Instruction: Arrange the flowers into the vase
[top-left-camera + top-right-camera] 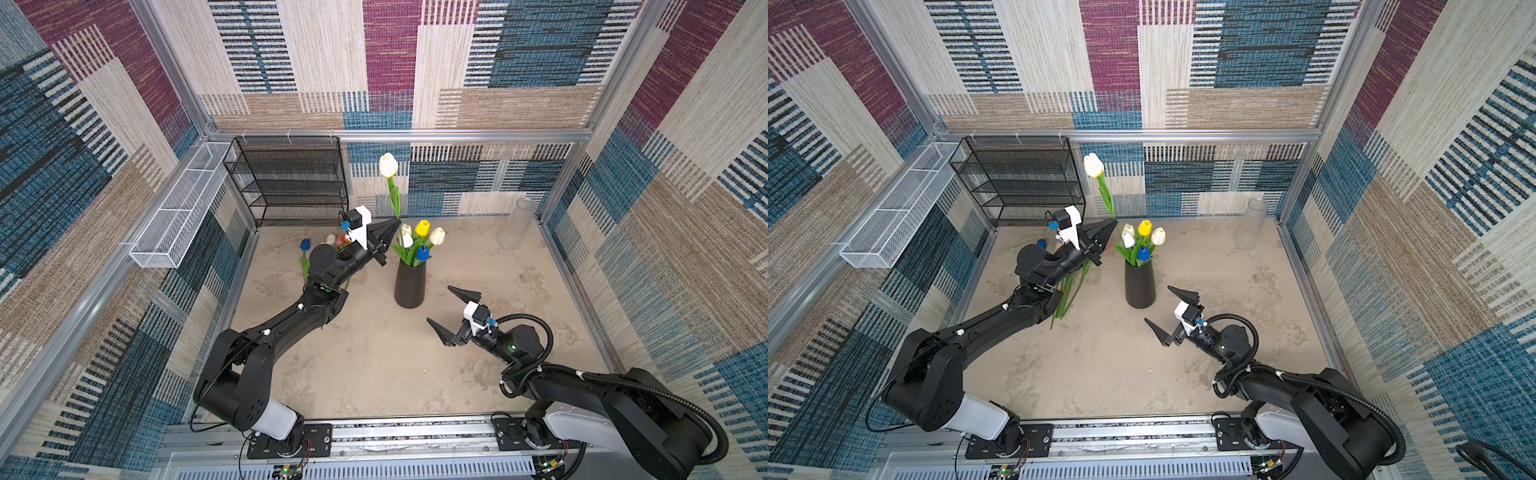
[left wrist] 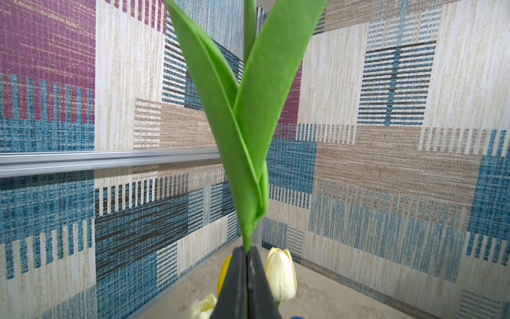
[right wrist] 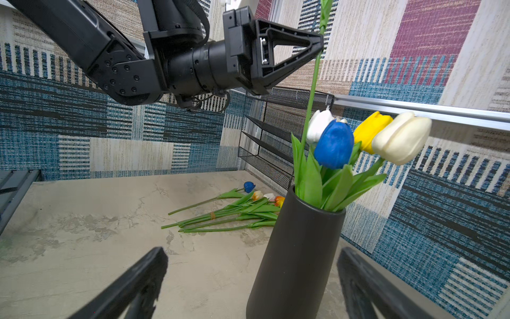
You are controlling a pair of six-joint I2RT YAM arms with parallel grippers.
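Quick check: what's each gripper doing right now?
Left gripper: shut on the thin green stem of the tall white artificial tulip.
Right gripper: open, holding nothing.

**What the Cameras Could Not Show**

In the left wrist view the held tulip [image 2: 245, 138] ran off the picture's edge, head unseen, and the left gripper [image 2: 246, 252] hid most of a yellow tulip [image 2: 224, 272]. In both top views the left arm [image 1: 291, 320] covered much of the loose tulips [image 1: 305, 244] at far left. In the right wrist view the vase [image 3: 298, 248] lost its base to the edge, leaves hid the held stem's lower end, and the right gripper [image 3: 252, 254] showed blurred fingers [image 3: 138, 281].
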